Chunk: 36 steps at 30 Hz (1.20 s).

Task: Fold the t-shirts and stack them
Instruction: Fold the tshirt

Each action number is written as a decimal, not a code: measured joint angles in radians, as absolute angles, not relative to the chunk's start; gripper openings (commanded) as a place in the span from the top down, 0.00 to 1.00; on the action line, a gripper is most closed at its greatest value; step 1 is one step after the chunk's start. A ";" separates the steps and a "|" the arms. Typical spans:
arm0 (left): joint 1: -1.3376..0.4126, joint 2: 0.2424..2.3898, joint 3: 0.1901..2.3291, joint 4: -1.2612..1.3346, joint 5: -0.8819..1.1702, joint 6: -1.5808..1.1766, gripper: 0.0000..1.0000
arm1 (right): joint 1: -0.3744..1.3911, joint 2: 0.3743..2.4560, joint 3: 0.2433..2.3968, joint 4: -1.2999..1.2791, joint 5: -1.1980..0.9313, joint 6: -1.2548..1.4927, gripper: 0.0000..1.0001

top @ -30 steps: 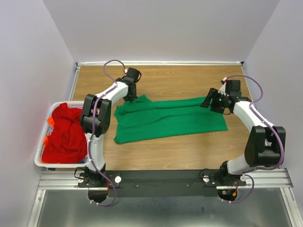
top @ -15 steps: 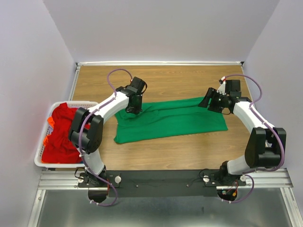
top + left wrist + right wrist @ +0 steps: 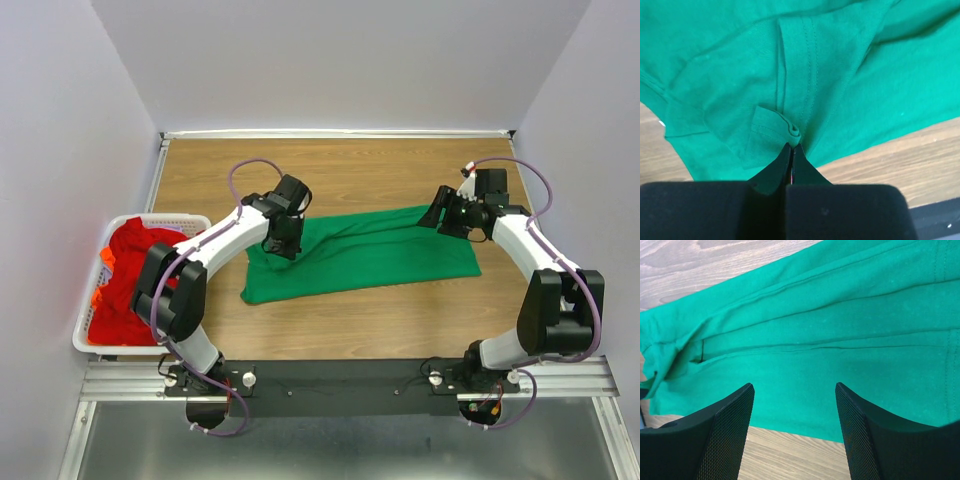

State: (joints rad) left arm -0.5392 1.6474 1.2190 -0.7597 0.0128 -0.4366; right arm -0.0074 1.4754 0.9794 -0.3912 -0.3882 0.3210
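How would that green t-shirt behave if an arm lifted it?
Probably floppy: the green t-shirt lies in soft folds and bunches where the left gripper pinches it. Lifted, it would likely sag and drape. Pushed, it would probably wrinkle rather than slide.

Inspection finding: no legible text, label, brand, number or sign in any of the 3 views. The green shirt shows plain cloth and stitched hems only, with no readable print or tag. The basket shows no readable marking.
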 measured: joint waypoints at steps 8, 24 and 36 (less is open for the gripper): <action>-0.583 1.650 1.186 -0.765 0.086 -0.408 0.67 | -0.003 1.479 0.979 -0.391 -0.388 0.321 0.27; -0.520 1.650 1.201 -0.714 0.054 -0.406 0.39 | 0.356 1.638 1.157 -0.399 -0.348 0.226 0.31; -0.273 1.783 1.163 -0.532 -0.027 -0.412 0.64 | 0.643 1.985 1.516 -0.392 -0.327 0.051 0.45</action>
State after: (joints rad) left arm -0.2733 1.7832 1.1629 -0.5316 -0.0265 -0.4122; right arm 0.6434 1.9850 1.5162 -0.3923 -0.3267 0.0509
